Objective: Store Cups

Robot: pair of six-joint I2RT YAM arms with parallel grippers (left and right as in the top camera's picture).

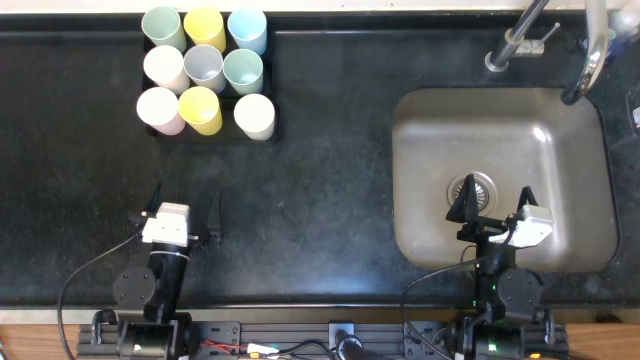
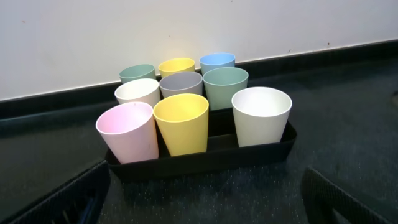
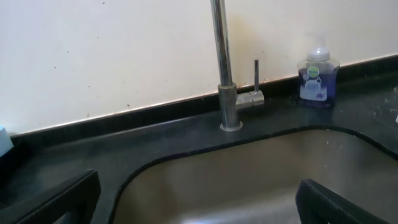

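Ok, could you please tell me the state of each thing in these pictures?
tray: full.
cups: nine, upright, empty, all in the tray.
sink: empty.
faucet: no water running.
soap bottle: upright, beside the sink.
left gripper: open, empty.
right gripper: open, empty, over the sink.

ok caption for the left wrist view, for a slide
Nine pastel plastic cups upright in a black rectangular tray on a dark countertop, before the open left gripper

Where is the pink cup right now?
Upper left of the top view: the pink cup stands in the black tray's near-left corner, with a yellow cup on its right.
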